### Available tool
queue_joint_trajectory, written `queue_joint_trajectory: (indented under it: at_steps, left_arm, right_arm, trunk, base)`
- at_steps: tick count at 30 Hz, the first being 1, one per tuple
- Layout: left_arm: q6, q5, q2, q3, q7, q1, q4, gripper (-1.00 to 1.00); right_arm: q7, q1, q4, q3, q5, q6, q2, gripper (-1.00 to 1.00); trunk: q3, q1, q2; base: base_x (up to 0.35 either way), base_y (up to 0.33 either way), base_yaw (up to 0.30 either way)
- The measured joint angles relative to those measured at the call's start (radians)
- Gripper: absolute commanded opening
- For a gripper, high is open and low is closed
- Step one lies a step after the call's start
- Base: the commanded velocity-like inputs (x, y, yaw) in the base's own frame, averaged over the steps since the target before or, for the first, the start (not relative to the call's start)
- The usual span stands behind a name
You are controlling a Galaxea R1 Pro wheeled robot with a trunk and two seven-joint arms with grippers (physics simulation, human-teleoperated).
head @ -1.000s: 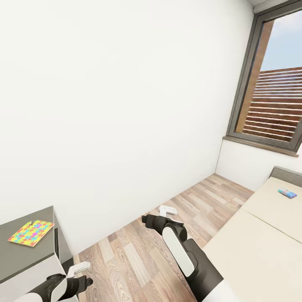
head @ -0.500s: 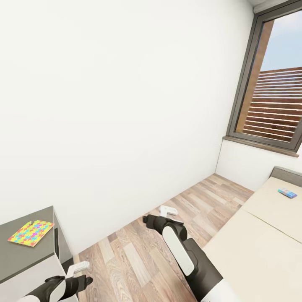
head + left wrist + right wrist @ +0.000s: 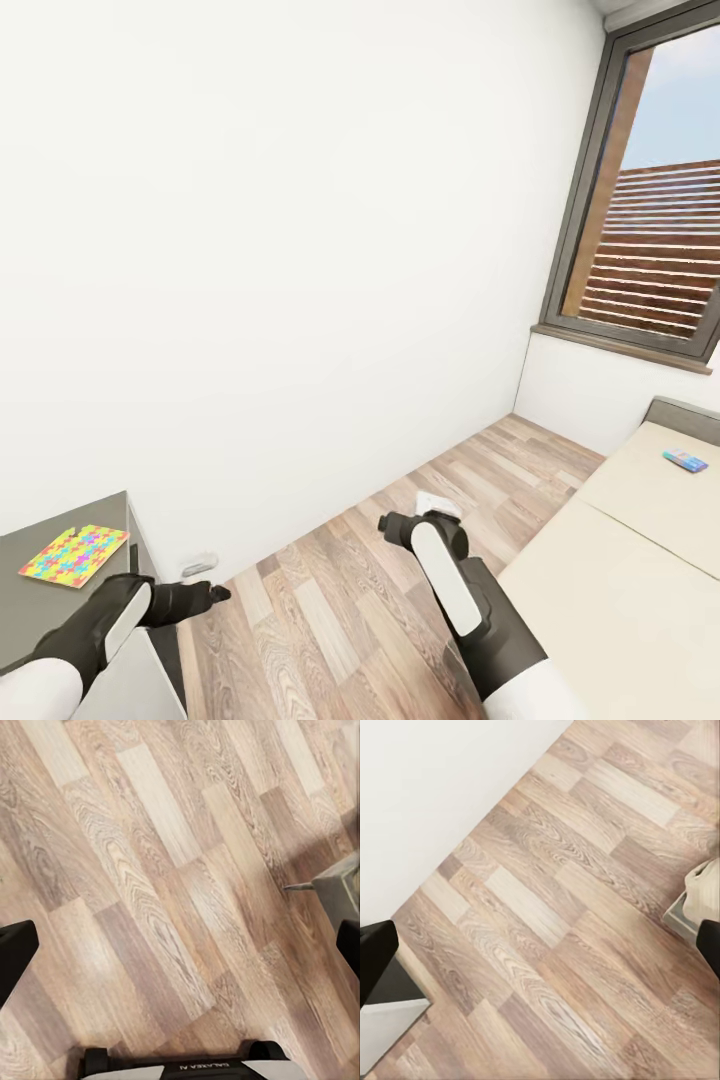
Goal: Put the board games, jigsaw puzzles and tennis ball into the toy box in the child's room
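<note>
The left gripper [image 3: 180,945] body carries small mirrored lettering at six o'clock in its wrist view, seemingly "GALAXEA AI". Nothing else is legible.

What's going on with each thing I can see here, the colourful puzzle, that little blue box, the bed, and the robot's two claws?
jigsaw puzzle: lying flat on the dark grey cabinet top, untouched.
blue board game: lying flat on the bed, near its far end.
bed: bare cream mattress.
left gripper: open, empty, above the floor beside the cabinet.
right gripper: open, empty, above the wood floor.
</note>
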Motion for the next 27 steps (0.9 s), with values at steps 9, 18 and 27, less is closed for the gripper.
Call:
queue_joint_trajectory:
  at_steps: [9, 18, 27]
  left_arm:
    - [0.044, 0.004, 0.022, 0.003, -0.001, 0.000, -0.055, 1.00]
    - [0.049, 0.001, 0.022, 0.001, -0.004, 0.001, -0.065, 1.00]
    - [0.055, 0.007, 0.026, 0.004, -0.006, 0.001, -0.089, 1.00]
  right_arm:
    - [-0.005, 0.001, -0.050, -0.004, -0.001, 0.006, 0.000, 1.00]
    - [-0.010, 0.003, -0.058, -0.004, -0.001, 0.007, 0.000, 1.00]
    - [-0.006, 0.003, -0.058, 0.006, -0.001, 0.006, 0.000, 1.00]
  trunk:
    - [0.000, 0.000, 0.000]
    - [-0.004, 0.000, 0.001]
    - [-0.017, 0.000, 0.002]
  base:
    - [0.000, 0.000, 0.000]
    - [0.000, 0.000, -0.024]
    - [0.000, 0.000, -0.120]
